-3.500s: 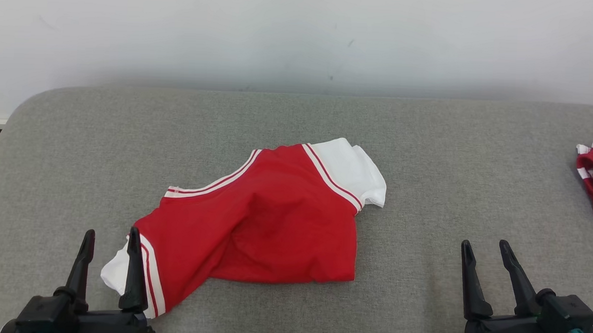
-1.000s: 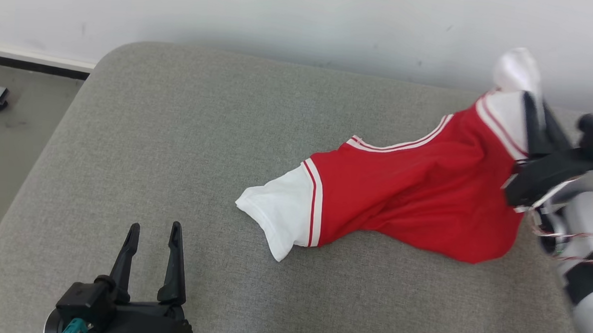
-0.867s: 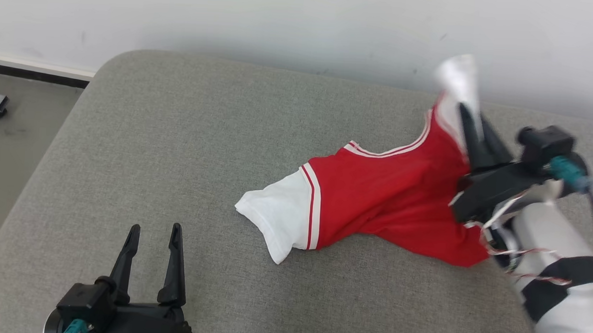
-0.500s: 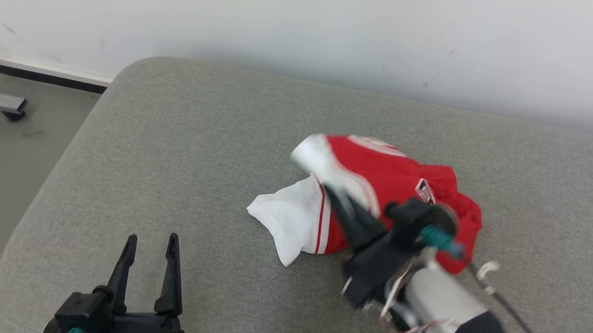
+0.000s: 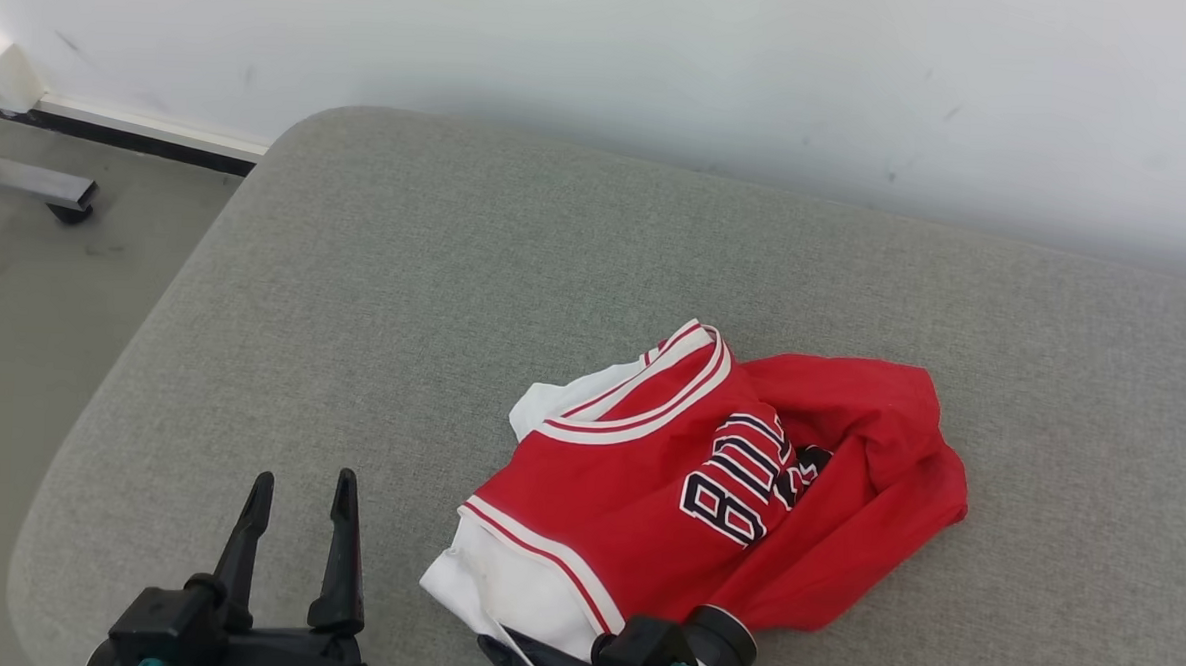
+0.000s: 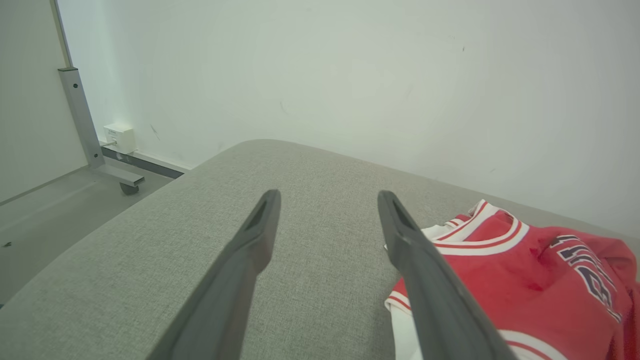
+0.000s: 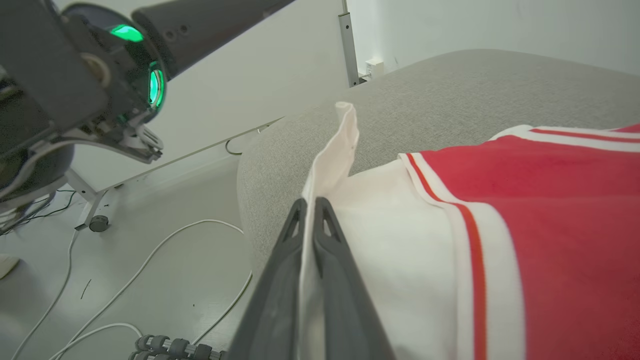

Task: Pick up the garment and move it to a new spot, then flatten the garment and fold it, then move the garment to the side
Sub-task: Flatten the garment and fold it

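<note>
I judged the first step to be nearly done. My right hand (image 7: 311,205) was clamped tight on the white sleeve (image 7: 390,225), with the cloth pinched between its closed fingers. The rest of the garment (image 5: 667,476) trailed away ahead of that hand in a crumpled heap on the bench (image 5: 356,263). My left hand (image 5: 303,479) hung idle with its fingers spread wide and nothing between them; the garment lay near it, ahead and to its right, not touching. Letting go, flattening, folding and the move to the side were all left to do.

Half a second before, the right hand was swinging across above the bundle and was blurred. Now it sat low at the near edge with the sleeve drawn toward me. The garment had turned over, so the dark lettering faced up. A second back it was stretched out long from that hand. The head camera had also swung, so part of the shift was its own. The left hand had kept its pose.
</note>
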Controlling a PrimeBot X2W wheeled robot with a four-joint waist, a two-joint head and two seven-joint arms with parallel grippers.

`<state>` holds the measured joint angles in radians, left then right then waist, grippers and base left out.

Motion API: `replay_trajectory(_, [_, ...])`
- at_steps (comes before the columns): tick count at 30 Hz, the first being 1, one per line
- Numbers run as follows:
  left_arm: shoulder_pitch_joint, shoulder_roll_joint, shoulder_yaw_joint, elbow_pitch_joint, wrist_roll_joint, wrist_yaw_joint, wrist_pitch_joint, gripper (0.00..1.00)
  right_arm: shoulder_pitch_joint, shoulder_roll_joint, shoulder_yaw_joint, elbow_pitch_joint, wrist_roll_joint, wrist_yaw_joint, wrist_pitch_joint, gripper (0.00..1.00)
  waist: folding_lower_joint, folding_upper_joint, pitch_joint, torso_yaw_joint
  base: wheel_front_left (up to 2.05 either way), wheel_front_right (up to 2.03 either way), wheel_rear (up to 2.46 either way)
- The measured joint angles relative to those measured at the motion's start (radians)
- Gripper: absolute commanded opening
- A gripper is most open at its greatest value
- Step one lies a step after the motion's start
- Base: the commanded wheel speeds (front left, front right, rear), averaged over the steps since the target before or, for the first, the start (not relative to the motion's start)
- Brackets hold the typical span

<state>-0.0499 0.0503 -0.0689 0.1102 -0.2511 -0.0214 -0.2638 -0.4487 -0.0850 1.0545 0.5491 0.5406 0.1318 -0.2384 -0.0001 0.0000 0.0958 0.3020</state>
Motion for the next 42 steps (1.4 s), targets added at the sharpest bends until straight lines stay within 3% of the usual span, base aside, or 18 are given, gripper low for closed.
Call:
replay_trajectory(4, [0.016, 0.0, 0.004, 0.003, -0.003, 0.003, 0.0, 1.0, -0.015, -0.008, -0.02, 0.009, 0.007, 0.0, -0.012, 1.0, 0.0, 0.0, -0.003, -0.014, 0.0, 0.0, 0.0])
replay_trajectory(10, [0.015, 0.0, 0.007, 0.0, -0.002, 0.005, 0.0, 1.0, -0.046, -0.068, -0.153, -0.032, 0.008, 0.0, -0.022, 1.0, 0.0, 0.0, -0.011, -0.046, 0.0, 0.0, 0.0])
replay_trajectory(20, [0.018, 0.0, 0.016, -0.012, 0.005, 0.006, 0.0, 1.0, 0.024, -0.207, -0.571, -0.077, -0.072, 0.0, -0.023, 1.0, 0.0001, 0.0001, -0.013, -0.093, 0.0, 0.0, 0.0])
replay_trajectory(26, [0.016, 0.0, 0.013, -0.014, 0.005, 0.004, 0.0, 1.0, 0.063, -0.237, -0.722, -0.019, -0.116, 0.0, -0.023, 1.0, 0.0001, 0.0001, 0.005, -0.096, 0.0, 0.0, 0.0])
replay_trajectory(31, [0.005, 0.0, 0.001, -0.013, 0.005, 0.004, 0.0, 1.0, 0.062, -0.223, -0.77, 0.077, -0.144, 0.0, -0.023, 1.0, 0.0001, 0.0001, 0.024, -0.088, 0.0, 0.0, 0.0])
replay_trajectory(42, [-0.005, 0.0, -0.008, -0.011, 0.002, 0.013, 0.0, 1.0, 0.027, -0.176, -0.756, 0.267, -0.141, 0.0, -0.023, 1.0, 0.0001, 0.0001, 0.051, -0.059, 0.0, 0.0, 0.0])
